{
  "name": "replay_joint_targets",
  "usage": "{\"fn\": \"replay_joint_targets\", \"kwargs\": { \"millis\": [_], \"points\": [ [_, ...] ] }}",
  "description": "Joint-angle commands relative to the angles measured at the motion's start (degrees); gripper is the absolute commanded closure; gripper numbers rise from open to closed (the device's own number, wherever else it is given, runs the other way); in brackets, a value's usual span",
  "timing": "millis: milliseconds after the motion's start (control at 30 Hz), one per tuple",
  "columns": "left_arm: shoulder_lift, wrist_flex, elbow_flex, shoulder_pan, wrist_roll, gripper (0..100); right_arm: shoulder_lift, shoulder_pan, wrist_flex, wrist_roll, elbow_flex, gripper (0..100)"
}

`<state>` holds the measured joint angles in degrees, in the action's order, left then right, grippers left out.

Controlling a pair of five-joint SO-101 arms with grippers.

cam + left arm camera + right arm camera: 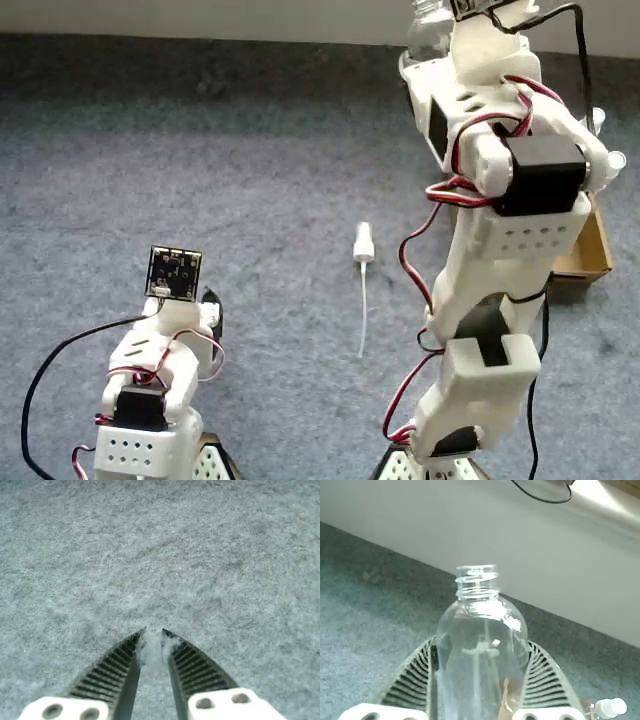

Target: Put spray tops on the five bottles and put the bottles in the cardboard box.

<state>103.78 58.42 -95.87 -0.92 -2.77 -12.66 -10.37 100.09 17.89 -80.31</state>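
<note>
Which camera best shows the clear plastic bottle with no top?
Right wrist view: the clear plastic bottle sits in the right gripper, threaded neck open. High view catches a sliver behind the arm; left wrist view faces carpet.

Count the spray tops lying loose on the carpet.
1. The spray top lies on the carpet between the two arms, its tube trailing toward the arm bases. More may be hidden behind the right arm.

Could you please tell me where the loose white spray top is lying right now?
In the high view, the white plastic spray top with its long tube lies on the grey carpet between the two arms, nearer the right arm, touching neither.
</note>
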Motion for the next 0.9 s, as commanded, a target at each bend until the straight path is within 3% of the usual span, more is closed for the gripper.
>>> {"fn": "replay_joint_targets", "kwargs": {
  "millis": [0, 467, 867],
  "points": [
    [0.75, -1.23, -1.27, -0.31, 0.26, 99, 9.8, 0.84, 1.27, -0.79, 9.54, 95.0],
    [0.75, -1.23, -1.27, -0.31, 0.26, 99, 39.08, 0.84, 0.84, -0.7, 49.71, 95.0],
    [0.75, -1.23, -1.27, -0.31, 0.26, 99, 49.98, 0.84, -4.7, -0.53, 81.19, 95.0]
  ]
}}
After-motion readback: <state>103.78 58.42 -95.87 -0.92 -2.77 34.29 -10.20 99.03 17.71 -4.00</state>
